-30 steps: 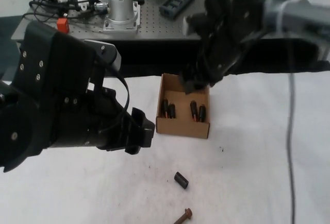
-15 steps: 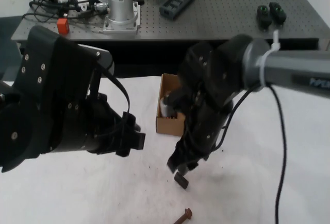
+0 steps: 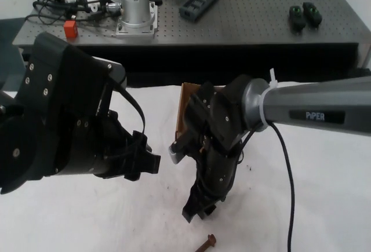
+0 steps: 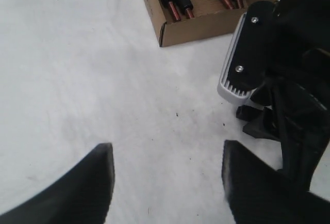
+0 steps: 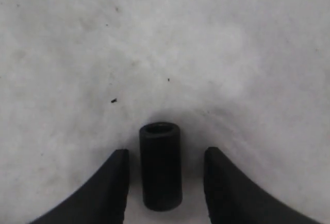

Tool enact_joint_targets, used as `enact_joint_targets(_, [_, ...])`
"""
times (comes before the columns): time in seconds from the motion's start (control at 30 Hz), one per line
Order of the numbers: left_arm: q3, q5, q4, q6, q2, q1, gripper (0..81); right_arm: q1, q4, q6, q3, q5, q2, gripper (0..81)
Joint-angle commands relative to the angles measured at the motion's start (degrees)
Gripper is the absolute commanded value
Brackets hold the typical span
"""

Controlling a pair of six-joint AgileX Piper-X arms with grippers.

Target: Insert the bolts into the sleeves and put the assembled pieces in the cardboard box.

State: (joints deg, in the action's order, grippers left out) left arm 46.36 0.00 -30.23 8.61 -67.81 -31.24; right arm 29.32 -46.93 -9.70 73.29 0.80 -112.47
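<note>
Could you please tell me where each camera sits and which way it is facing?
High view: behind the arms, looking forward and down over the bench; both arms show, the right pincer near the bolt.
Left wrist view: on the left wrist, looking down past its open left pincer at the cardboard box and the right arm.
Right wrist view: on the right wrist, looking down; its fingers straddle the sleeve.
Shared: high and left wrist views both show the box.

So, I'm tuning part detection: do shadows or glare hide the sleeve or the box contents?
Right wrist view: a soft shadow surrounds the short black cylindrical sleeve on the white cloth, inside the right gripper, outline readable. Left wrist view: the brown cardboard box and its assembled pieces are evenly lit, no glare.
</note>
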Motion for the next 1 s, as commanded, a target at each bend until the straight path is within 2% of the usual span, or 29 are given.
enact_joint_targets(0.0, [0.1,-0.9,-0.2,0.4,0.4,0.2,44.2,0.1,1.3,-0.6,0.2,0.1,-0.1,34.0])
enact_joint_targets(0.23, [0.1,-0.9,-2.1,-0.2,0.4,0.2,44.2,0.1,-0.9,-3.2,0.2,-0.4,-0.9,16.0])
enact_joint_targets(0.47, [0.1,-0.7,-4.8,-1.0,0.4,0.2,44.2,0.1,-1.8,-5.0,-0.3,-0.1,-1.4,12.8])
enact_joint_targets(0.53, [0.1,0.9,-4.7,-1.0,0.4,0.2,44.2,0.1,-1.8,-6.0,-0.3,-0.1,-0.9,4.0])
enact_joint_targets(0.73, [0.3,9.1,-4.0,-3.7,-0.1,0.2,43.3,-3.7,-2.2,-5.6,-1.2,-0.5,5.8,4.6])
enact_joint_targets(0.97, [5.7,17.6,-4.1,-7.9,-11.0,-1.5,34.2,-13.6,-1.3,-2.9,-12.3,-2.7,24.6,4.6])
